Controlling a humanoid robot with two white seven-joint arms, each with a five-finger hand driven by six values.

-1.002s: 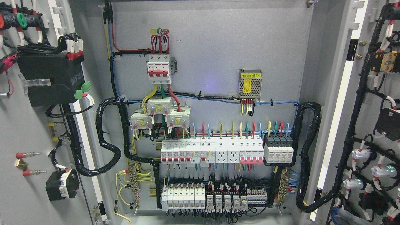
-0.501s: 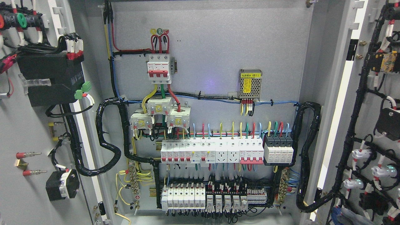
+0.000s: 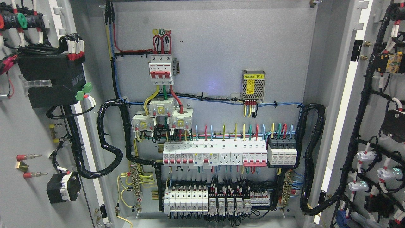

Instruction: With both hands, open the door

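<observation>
Standing wide open, both doors frame the cabinet: the left door (image 3: 22,133) fills the picture's left edge and the right door (image 3: 379,95) fills its right edge. Each shows its inner face, loaded with parts and wiring. Both run tall, long axis upright, and each leans slightly outward toward the top in this view. Their free edges lie beyond the picture's sides, so how far they swing cannot be told.

Only part of a robot arm shows, at the bottom right, so the state of the fingers cannot be told.

Between the doors the back panel (image 3: 221,47) lies fully exposed. Its upper part is bare grey metal. A red-and-white breaker (image 3: 161,69) sits at upper middle, and a small mesh power supply (image 3: 253,85) sits to its right, well apart. Lower down, a breaker row (image 3: 215,153) runs level across the panel, and a terminal row (image 3: 218,199) runs parallel beneath it, near the bottom edge.

A black cable loom (image 3: 109,142) loops from the left door into the cabinet's left side. Another loom (image 3: 311,152) curves down the right side, close to the cabinet's right wall. On the left door a black box (image 3: 50,79) sits high and a small black switch (image 3: 62,187) sits low. A bright white strip (image 3: 340,120) runs along the right door's hinge side.
</observation>
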